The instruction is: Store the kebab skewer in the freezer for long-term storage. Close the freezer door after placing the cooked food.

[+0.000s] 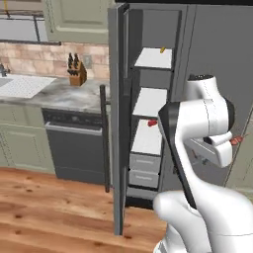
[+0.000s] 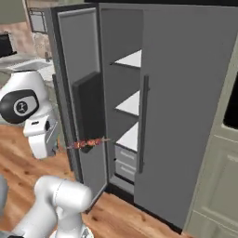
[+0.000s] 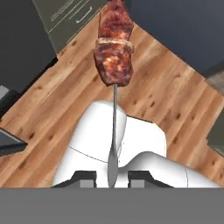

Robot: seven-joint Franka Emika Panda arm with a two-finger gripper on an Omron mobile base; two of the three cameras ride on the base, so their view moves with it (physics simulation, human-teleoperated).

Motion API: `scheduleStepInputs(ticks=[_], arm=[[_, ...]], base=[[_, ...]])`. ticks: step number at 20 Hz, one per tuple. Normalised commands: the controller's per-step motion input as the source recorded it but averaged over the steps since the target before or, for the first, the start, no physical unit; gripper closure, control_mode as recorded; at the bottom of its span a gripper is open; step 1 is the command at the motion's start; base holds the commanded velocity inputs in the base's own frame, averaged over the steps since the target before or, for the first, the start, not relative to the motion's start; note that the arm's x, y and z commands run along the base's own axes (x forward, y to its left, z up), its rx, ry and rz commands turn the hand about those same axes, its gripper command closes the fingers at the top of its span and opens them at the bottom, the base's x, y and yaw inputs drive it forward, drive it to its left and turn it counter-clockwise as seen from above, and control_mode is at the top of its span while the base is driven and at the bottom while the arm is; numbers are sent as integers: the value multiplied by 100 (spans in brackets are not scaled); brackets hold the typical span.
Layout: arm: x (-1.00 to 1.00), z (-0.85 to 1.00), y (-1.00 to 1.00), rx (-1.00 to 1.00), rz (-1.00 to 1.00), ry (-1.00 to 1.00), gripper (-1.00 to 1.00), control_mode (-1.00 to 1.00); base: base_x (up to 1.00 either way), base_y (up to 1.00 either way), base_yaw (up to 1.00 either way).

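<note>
Pincer (image 3: 111, 178) is clamped on the thin metal stem of the kebab skewer (image 3: 113, 48); in the hand view the two dark finger tips (image 3: 85, 179) sit tight on either side of the stem, and the browned meat pieces stand at its far end over the wood floor (image 3: 175, 96).

Right base view adds what the hand view lacks: the skewer (image 2: 88, 143) lies roughly level in the air, outside the freezer (image 2: 123, 93), in front of the inner face of the open freezer door (image 2: 81, 93), at about the height of the lowest white shelf (image 2: 130, 137). Whether its tip touches the door cannot be told.

Left base view shows the door (image 1: 117, 123) edge-on, swung wide, with its long dark handle (image 1: 104, 138) on the outer side. This view alone shows the shelf contents: a small yellow item (image 1: 162, 50) on the top shelf and a red item (image 1: 152, 122) on the lowest one. Two grey drawers (image 1: 144, 170) sit below. A little reddish meat of the skewer (image 1: 238, 140) peeks past the right side of the white arm (image 1: 207, 123).

A dark dishwasher (image 1: 74, 153), a marble counter (image 1: 59, 94) and a knife block (image 1: 76, 71) stand left of the door.
</note>
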Motion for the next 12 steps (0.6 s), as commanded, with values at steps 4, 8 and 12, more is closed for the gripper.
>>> scheduleStepInputs(ticks=[4, 8, 12], arm=[[0, 0, 0, 0, 0, 0, 100, 100], [0, 0, 0, 0, 0, 0, 100, 100], [0, 0, 0, 0, 0, 0, 100, 100]], base=[[18, -39, 92], [23, -39, 81], [34, -57, 47]])
